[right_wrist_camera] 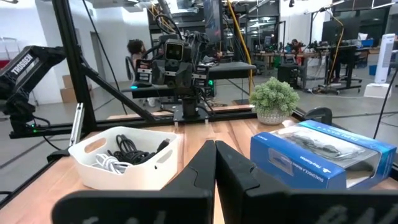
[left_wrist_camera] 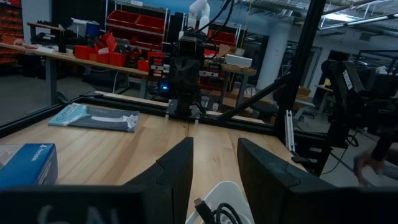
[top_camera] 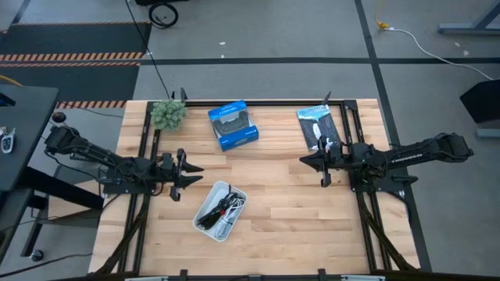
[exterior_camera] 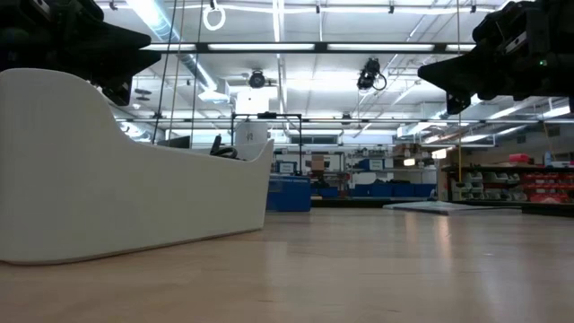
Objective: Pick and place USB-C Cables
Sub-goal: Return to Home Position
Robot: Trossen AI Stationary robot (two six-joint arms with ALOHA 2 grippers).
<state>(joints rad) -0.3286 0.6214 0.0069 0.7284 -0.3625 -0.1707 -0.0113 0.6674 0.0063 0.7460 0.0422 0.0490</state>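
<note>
The USB-C cables (top_camera: 222, 209) lie in a dark and white tangle inside a white tray (top_camera: 234, 191) near the table's middle front. In the right wrist view a black coil (right_wrist_camera: 134, 152) and a white coil (right_wrist_camera: 107, 163) show in the tray (right_wrist_camera: 146, 171). I cannot tell the single bundles apart. My left gripper (top_camera: 195, 176) hovers open just left of the tray's far end; its wrist view (left_wrist_camera: 214, 146) shows the tray rim (left_wrist_camera: 227, 190) and a black cable end (left_wrist_camera: 202, 205) below the fingers. My right gripper (top_camera: 303, 161) is shut, raised right of the tray (right_wrist_camera: 214, 144).
A blue box (top_camera: 233, 125) and a dark flat packet with white print (top_camera: 318, 125) lie near the far edge. A small potted plant (top_camera: 168, 113) stands at the far left corner. The tray (exterior_camera: 117, 170) fills the low view's left. Bare wood lies right of the tray.
</note>
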